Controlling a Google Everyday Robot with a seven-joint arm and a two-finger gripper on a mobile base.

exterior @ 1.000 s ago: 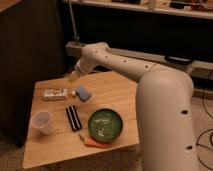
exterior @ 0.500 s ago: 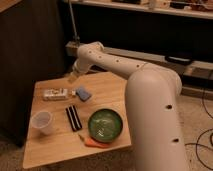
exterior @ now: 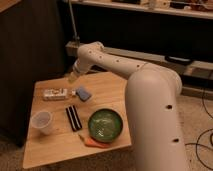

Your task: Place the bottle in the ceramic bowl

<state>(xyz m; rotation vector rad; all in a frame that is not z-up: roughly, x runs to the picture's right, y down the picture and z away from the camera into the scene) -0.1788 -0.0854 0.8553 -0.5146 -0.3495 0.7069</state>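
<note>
The robot's gripper (exterior: pixel 73 77) hangs over the far edge of the light wooden tabletop (exterior: pixel 112 86). It is not holding the bottle. Whether it is wide or narrow cannot be told.

The small clear plastic bottle with the whitish label (exterior: pixel 56 93) lies on its side on the tabletop, just below the gripper and a little nearer the front. A small blue block (exterior: pixel 83 93) sits just beside the bottle's cap end, also close under the gripper. The round shiny dark green ceramic bowl (exterior: pixel 105 124) is well apart from the gripper, near the front edge. A flat black bar (exterior: pixel 73 118) and a see-through white plastic cup (exterior: pixel 41 122) lie between the bottle and the front of the tabletop. An orange thing (exterior: pixel 95 143) touches the bowl's front side.

The step in hand looks like reaching for the bottle. To do it well, the gripper should come straight down over the middle of the bottle and close across its thin side, not along its length. It should stay off the blue block. A round bottle can roll, so the squeeze should be slow and even. Then it should lift high enough to pass over the black bar on the way to the bowl.
</note>
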